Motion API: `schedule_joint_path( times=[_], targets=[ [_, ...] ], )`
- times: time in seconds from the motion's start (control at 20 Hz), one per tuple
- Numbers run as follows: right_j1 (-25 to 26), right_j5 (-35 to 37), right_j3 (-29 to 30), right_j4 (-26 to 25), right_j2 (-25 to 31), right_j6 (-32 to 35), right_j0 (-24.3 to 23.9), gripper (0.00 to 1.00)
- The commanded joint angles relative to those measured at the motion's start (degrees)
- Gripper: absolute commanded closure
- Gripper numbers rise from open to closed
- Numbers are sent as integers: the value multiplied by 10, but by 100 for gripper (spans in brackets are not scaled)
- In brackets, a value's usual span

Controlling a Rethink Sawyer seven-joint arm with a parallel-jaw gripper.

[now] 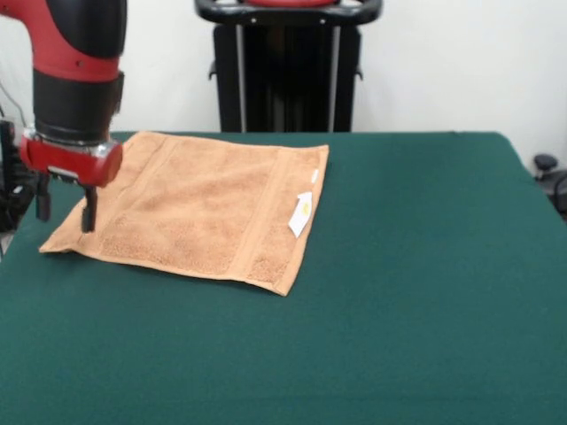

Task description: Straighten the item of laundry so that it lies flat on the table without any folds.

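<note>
Behind my desk point(425, 292) stands a plain white wall point(443, 62), evenly lit. A black pedestal frame point(285, 66) with pale vertical rails rises against it at centre. At the right edge, dark equipment point(551, 177) shows, too cropped to identify.

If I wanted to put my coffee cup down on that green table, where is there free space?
Most of the table is bare: the wide strip along the near edge in front of the towel, and everything from the towel's tagged edge to the table's right side. The crowded part is the far left, where the towel lies and the robot's hand hangs at its left corner.
</note>
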Motion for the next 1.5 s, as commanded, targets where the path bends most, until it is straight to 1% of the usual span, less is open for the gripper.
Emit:
schedule_joint_path(
  times=[0.05, 0.15, 0.3, 0.45, 0.7, 1.1, 1.2, 1.35, 1.5],
  targets=[
    [-51, 125, 51, 48, 77, 39, 6, 0],
    [-62, 134, 54, 54, 68, 47, 16, 0],
    [-64, 132, 60, 59, 60, 61, 30, 0],
    [-45, 121, 64, 65, 66, 71, 37, 0],
    [-5, 113, 82, 90, 92, 74, 28, 0],
    [6, 93, 97, 116, 90, 95, 38, 0],
    [12, 76, 101, 123, 88, 103, 40, 0],
    [18, 56, 104, 130, 82, 116, 49, 0],
    [17, 46, 105, 140, 65, 140, 71, 0]
  ],
)
